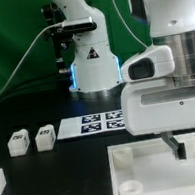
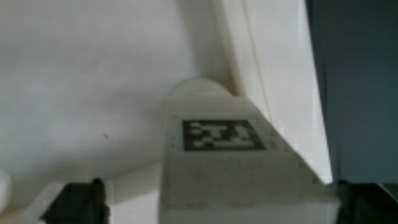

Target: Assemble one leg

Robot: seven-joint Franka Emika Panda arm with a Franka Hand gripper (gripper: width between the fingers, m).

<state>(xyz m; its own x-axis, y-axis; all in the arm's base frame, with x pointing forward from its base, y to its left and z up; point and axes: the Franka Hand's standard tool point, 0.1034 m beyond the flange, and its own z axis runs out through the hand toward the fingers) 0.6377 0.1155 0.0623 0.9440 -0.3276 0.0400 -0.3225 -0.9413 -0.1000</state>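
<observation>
The desk (image 1: 55, 167) is black, backed by a green curtain (image 1: 6, 38). The marker board (image 1: 94, 123) lies flat near the arm's base (image 1: 94, 71). Two legs (image 1: 31, 140) stand side by side at the exterior view's left, well apart from the tool (image 1: 177, 146). The tool hangs over the white tray (image 1: 147, 174); its fingers are apart. The wrist view shows a tagged white piece (image 2: 222, 135) close up.

Green backdrop (image 1: 14, 27) hangs behind the scene, well beyond the pincer. Black tabletop (image 1: 55, 167) spreads below. Marker board (image 1: 89, 123) lies flat, off toward the exterior view's left of the pincer.
</observation>
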